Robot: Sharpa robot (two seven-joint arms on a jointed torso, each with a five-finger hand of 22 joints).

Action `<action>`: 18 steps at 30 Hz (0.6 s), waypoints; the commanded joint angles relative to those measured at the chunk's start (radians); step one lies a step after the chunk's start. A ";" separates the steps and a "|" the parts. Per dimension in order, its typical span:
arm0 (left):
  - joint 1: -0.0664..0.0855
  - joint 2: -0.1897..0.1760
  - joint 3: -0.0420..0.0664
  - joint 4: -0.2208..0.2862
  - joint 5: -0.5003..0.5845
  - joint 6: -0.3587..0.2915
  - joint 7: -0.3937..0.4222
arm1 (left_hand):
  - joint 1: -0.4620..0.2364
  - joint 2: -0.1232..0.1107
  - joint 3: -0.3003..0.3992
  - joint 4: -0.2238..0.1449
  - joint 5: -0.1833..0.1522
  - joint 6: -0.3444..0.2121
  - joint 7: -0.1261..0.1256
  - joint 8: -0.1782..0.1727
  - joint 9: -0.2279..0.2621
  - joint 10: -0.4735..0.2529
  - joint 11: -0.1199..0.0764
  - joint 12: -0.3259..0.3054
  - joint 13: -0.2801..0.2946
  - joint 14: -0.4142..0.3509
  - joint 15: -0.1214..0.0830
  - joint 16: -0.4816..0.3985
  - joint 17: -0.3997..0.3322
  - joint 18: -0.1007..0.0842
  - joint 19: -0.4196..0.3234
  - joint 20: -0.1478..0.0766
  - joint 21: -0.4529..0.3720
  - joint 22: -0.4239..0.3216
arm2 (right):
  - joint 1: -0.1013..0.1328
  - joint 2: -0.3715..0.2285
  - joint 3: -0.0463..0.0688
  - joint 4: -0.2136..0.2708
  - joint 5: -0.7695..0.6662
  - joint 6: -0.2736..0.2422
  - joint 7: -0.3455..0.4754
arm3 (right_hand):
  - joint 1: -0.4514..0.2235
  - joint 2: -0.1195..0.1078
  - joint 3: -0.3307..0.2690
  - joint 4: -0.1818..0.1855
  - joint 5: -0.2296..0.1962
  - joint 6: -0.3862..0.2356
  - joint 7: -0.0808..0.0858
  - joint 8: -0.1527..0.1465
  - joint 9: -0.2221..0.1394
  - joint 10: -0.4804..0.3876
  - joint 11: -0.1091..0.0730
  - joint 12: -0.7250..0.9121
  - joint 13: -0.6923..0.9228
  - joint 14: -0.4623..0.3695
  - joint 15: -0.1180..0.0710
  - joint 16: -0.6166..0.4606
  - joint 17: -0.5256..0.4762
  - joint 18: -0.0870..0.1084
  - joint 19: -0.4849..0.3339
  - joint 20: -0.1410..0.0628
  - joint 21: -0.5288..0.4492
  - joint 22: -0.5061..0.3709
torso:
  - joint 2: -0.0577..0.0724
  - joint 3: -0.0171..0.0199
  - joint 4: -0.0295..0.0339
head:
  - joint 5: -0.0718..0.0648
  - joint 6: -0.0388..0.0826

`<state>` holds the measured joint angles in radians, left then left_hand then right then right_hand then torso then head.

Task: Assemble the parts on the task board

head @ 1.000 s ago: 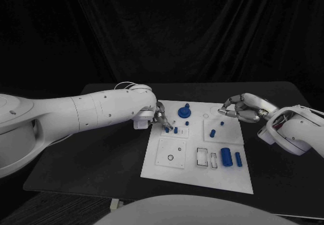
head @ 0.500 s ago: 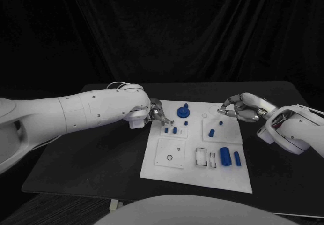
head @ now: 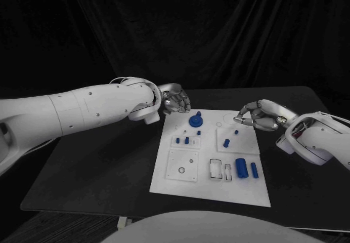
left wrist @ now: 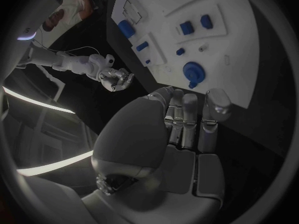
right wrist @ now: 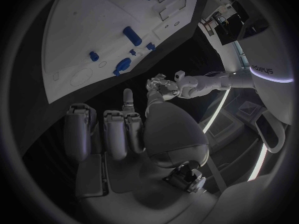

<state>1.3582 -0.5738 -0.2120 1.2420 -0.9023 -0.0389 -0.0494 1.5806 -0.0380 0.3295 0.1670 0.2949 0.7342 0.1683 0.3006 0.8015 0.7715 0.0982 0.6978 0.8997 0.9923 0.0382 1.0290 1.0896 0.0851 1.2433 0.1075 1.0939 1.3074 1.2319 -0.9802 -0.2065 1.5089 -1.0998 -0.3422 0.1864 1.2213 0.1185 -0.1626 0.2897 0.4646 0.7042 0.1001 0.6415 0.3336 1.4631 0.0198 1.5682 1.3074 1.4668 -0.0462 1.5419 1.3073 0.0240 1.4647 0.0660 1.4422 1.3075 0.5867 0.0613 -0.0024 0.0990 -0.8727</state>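
The white task board [head: 211,174] lies in the middle of the black table. A round blue knob part [head: 196,120] stands near its far edge, with two small blue pegs [head: 182,140] upright closer in. Further right are a short blue piece [head: 227,144] and two blue cylinders [head: 247,167]. My left hand [head: 175,100] hovers over the board's far left corner, fingers loosely apart and holding nothing. The left wrist view shows the fingers [left wrist: 190,109] with the knob part [left wrist: 194,72] beyond them. My right hand [head: 257,116] hangs at the far right corner, fingers curled in, nothing visible in them.
Rectangular outlined slots [head: 221,169] and a ringed square plate [head: 182,166] mark the board's near half. Black table [head: 102,167] stretches to both sides of the board. A dark curtain closes off the back.
My left hand has lifted off the two small pegs and drawn back up over the board's far left corner. The right hand has hardly moved.
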 commanded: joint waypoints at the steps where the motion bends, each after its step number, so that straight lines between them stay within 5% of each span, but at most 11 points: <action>1: -0.023 0.032 0.001 -0.051 -0.180 -0.099 0.310 | 0.019 -0.087 0.088 -0.003 -0.099 -0.022 0.005 -0.109 -0.140 -0.203 0.026 -0.326 -0.248 0.029 -0.004 -0.135 -0.160 0.014 0.020 0.008 0.041 0.128 | -0.002 -0.006 0.001 0.008 0.000 -0.042 0.026 | 0.002 0.010 -0.010 0.000 0.004 -0.010 -0.002 -0.010 -0.007 0.108 -0.001 0.003 0.263 0.086 0.000 -0.005 0.195 0.012 0.035 -0.001 -0.006 0.215 | 0.000 -0.0001 -0.0006 | -0.004 0.000; 2: -0.034 0.043 0.001 -0.068 -0.248 -0.119 0.334 | 0.013 -0.114 0.089 -0.004 -0.138 0.005 -0.027 -0.143 -0.207 -0.126 -0.002 -0.356 -0.330 0.148 -0.038 -0.116 -0.193 -0.001 0.114 0.002 0.149 0.157 | -0.002 -0.008 0.001 0.010 0.000 -0.050 0.032 | 0.002 0.011 -0.010 0.000 0.004 -0.010 -0.003 -0.011 -0.008 0.105 -0.002 0.000 0.260 0.085 0.000 -0.005 0.194 0.012 0.035 -0.001 -0.007 0.214 | 0.000 0.0000 -0.0005 | -0.006 0.000; 3: -0.040 0.049 0.001 -0.077 -0.287 -0.130 0.345 | 0.013 -0.114 0.089 -0.004 -0.138 0.005 -0.027 -0.143 -0.207 -0.126 -0.002 -0.356 -0.330 0.148 -0.038 -0.116 -0.193 -0.001 0.114 0.002 0.149 0.157 | -0.002 -0.009 0.001 0.012 0.000 -0.054 0.036 | 0.002 0.012 -0.011 0.000 0.004 -0.010 -0.003 -0.012 -0.009 0.099 -0.002 -0.004 0.252 0.085 -0.001 -0.006 0.193 0.012 0.035 -0.002 -0.007 0.214 | 0.000 -0.0004 -0.0007 | -0.007 0.000; 5: -0.057 0.068 0.001 -0.102 -0.400 -0.150 0.366 | -0.007 -0.133 0.045 0.009 -0.184 0.048 -0.077 -0.172 -0.278 -0.133 -0.047 -0.417 -0.423 0.286 -0.066 -0.009 -0.131 -0.018 0.177 -0.025 0.217 0.175 | -0.002 -0.014 0.001 0.017 0.000 -0.065 0.046 | 0.000 0.016 -0.014 0.001 0.003 -0.009 -0.005 -0.014 -0.013 0.066 -0.005 -0.034 0.208 0.084 -0.003 -0.008 0.190 0.012 0.037 -0.004 -0.005 0.215 | 0.000 -0.0001 -0.0006 | -0.010 0.000; 6: -0.062 0.076 0.001 -0.109 -0.437 -0.153 0.369 | -0.014 -0.135 0.019 0.016 -0.192 0.070 -0.093 -0.180 -0.301 -0.124 -0.052 -0.427 -0.451 0.318 -0.075 0.028 -0.105 -0.021 0.183 -0.031 0.219 0.175 | -0.002 -0.016 0.001 0.019 0.000 -0.068 0.049 | 0.001 0.016 -0.016 0.001 0.003 -0.009 -0.006 -0.016 -0.015 0.056 -0.007 -0.046 0.192 0.083 -0.005 -0.011 0.184 0.012 0.037 -0.006 -0.006 0.215 | 0.001 -0.0001 -0.0007 | -0.010 0.000; 11: -0.087 0.117 0.001 -0.143 -0.581 -0.138 0.360 | 0.014 -0.119 -0.064 0.023 -0.172 0.111 -0.093 -0.231 -0.410 -0.049 -0.057 -0.463 -0.578 0.355 -0.082 0.088 -0.107 -0.027 0.208 -0.042 0.232 0.181 | -0.002 -0.019 0.001 0.023 0.000 -0.073 0.055 | 0.001 0.017 -0.018 0.001 0.002 -0.009 -0.007 -0.017 -0.017 0.045 -0.007 -0.059 0.174 0.076 -0.006 -0.026 0.156 0.012 0.037 -0.007 -0.008 0.215 | 0.001 -0.0010 0.0002 | -0.011 0.000; 18: -0.098 0.146 0.001 -0.162 -0.625 -0.135 0.342 | 0.023 -0.120 -0.080 0.019 -0.151 0.157 -0.083 -0.229 -0.451 0.007 -0.055 -0.463 -0.625 0.358 -0.082 0.110 -0.117 -0.028 0.215 -0.041 0.235 0.184 | -0.002 -0.016 0.001 0.023 0.000 -0.070 0.054 | 0.002 0.016 -0.019 0.000 0.003 -0.010 -0.007 -0.018 -0.018 0.043 -0.008 -0.062 0.170 0.074 -0.006 -0.030 0.148 0.012 0.037 -0.007 -0.009 0.215 | 0.001 -0.0012 -0.0003 | -0.013 0.000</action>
<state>1.2615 -0.4310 -0.2124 1.0820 -1.4497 -0.1539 0.2673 1.5951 -0.1572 0.2548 0.1853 0.1422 0.8852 0.0875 0.0715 0.3541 0.7726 0.0432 0.2349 0.2785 1.3441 -0.0430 1.1350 0.9717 0.0681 1.4501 0.0659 1.3225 1.3074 1.2317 -0.9968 -0.2065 1.5293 -1.0998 -0.3919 0.2300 1.2237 0.1294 -0.1752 0.2911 0.4645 0.7005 0.0963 0.6290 0.3164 1.4669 0.0160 1.5096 1.3108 1.4668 -0.0461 1.5168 1.3073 0.0239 1.4647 0.0660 1.4387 1.3079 0.5877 0.0601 -0.0026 0.0876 -0.8727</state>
